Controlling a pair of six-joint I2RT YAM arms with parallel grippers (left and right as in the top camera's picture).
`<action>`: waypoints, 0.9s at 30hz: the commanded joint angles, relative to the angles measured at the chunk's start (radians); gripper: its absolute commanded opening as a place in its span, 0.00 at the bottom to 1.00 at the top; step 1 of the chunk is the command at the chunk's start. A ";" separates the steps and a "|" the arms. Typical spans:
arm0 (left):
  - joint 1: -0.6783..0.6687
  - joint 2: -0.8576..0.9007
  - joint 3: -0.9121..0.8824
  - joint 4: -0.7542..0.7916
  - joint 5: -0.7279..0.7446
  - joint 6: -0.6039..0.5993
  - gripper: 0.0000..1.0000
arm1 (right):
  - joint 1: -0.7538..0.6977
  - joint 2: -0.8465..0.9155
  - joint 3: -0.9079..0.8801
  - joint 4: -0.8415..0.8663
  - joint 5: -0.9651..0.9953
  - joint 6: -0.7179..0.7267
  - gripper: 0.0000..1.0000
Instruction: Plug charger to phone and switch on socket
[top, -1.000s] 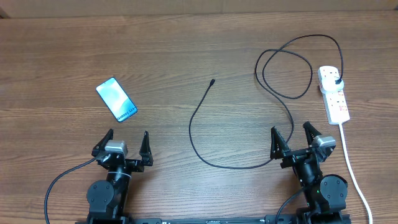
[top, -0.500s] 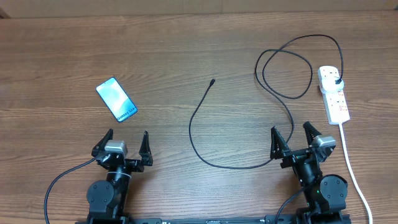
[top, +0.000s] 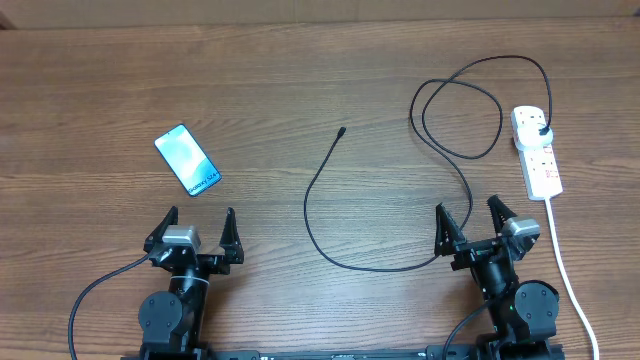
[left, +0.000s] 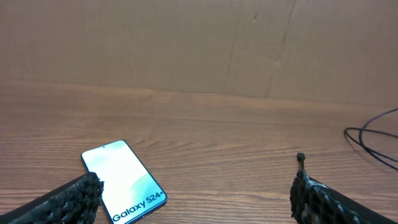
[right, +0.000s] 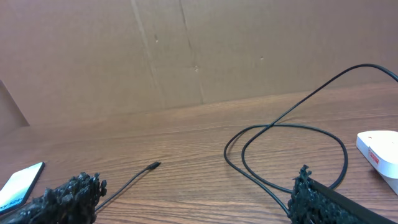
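Note:
The phone (top: 187, 159) lies screen-up at the left of the table, its light blue screen lit; it also shows in the left wrist view (left: 123, 180). The charger, a thin black cable (top: 312, 222), curves across the middle, its connector tip (top: 342, 130) free on the wood and its black plug (top: 543, 131) seated in the socket, a white power strip (top: 537, 152), at the right. My left gripper (top: 196, 222) is open and empty below the phone. My right gripper (top: 470, 215) is open and empty, with the cable passing between its fingers on the table.
The strip's thick white cord (top: 562, 262) runs down the right side past my right arm. A brown cardboard wall (left: 186, 43) stands behind the table's far edge.
The left gripper has shifted slightly, its fingers a little higher in the overhead view. The phone, cable, power strip and right arm have not moved.

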 joint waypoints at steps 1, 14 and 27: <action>0.005 -0.010 -0.007 0.007 -0.010 -0.032 1.00 | -0.004 -0.012 -0.010 0.002 -0.008 -0.002 1.00; 0.005 -0.009 0.093 -0.069 -0.003 -0.031 1.00 | -0.004 -0.012 0.002 0.001 -0.013 -0.002 1.00; 0.005 0.079 0.307 -0.217 -0.002 -0.016 1.00 | -0.004 -0.012 0.169 -0.091 -0.013 -0.002 1.00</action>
